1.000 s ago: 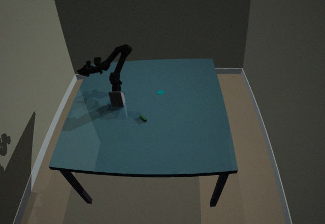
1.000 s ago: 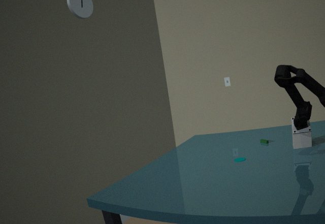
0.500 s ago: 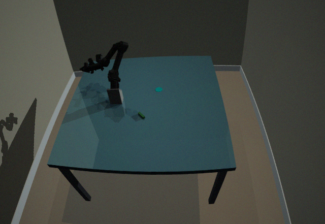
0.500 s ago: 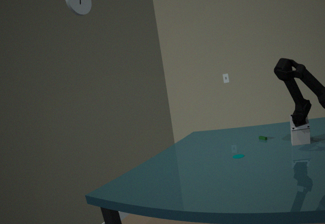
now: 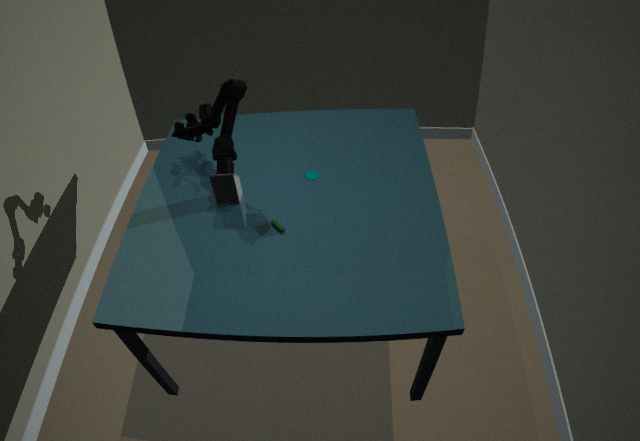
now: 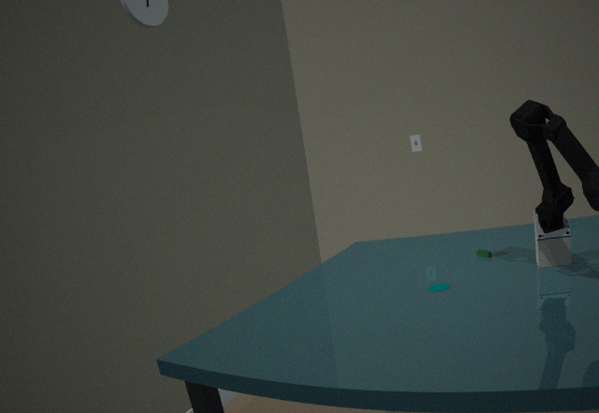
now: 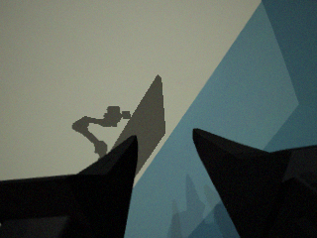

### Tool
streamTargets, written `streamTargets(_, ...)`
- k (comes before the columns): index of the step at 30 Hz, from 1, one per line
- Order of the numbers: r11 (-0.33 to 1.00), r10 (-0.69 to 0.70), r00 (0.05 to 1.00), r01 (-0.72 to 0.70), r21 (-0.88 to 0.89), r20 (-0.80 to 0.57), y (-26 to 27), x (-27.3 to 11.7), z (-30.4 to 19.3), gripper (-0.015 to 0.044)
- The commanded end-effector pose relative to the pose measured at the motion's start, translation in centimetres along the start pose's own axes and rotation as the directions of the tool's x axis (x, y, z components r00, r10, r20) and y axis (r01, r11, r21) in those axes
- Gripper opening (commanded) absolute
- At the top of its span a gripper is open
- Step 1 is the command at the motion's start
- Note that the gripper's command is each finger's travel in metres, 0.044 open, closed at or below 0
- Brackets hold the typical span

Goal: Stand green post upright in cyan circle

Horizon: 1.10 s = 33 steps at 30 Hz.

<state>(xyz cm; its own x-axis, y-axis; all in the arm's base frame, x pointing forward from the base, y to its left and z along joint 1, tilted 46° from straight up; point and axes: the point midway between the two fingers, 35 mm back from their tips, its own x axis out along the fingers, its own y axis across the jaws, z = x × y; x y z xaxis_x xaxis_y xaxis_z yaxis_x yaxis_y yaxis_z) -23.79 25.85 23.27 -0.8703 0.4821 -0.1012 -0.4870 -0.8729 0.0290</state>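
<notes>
The green post (image 5: 278, 226) (image 6: 483, 254) lies on its side on the blue table, in front of and to the right of the arm's base in the top view. The flat cyan circle (image 5: 312, 174) (image 6: 438, 287) lies on the table farther back and to the right, with nothing on it. My gripper (image 5: 177, 130) (image 7: 164, 137) is partly open with nothing between its fingers. It is raised above the table's back left part, on the other side of the base from the post and circle. It is outside the exterior view, and the wrist view shows neither post nor circle.
The arm stands on a pale block (image 5: 226, 188) (image 6: 553, 251) at the left part of the table (image 5: 336, 281) (image 6: 338, 341). Walls stand to the left, right and back. The wrist view shows the left wall (image 7: 59, 59) and the table's edge.
</notes>
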Motion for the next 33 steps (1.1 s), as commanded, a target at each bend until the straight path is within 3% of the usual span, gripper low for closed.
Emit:
streamTargets(1,0.997,-0.077,0.997,0.077,0.015,-0.001,-2.5,-0.6,0.4,0.0233)
streamTargets(17,0.907,-0.418,0.908,0.417,0.054,0.009,-13.3,-6.2,2.3,0.0233)
streamTargets(33,0.704,-0.707,0.707,0.704,0.092,0.005,-21.8,-15.5,3.9,0.0233)
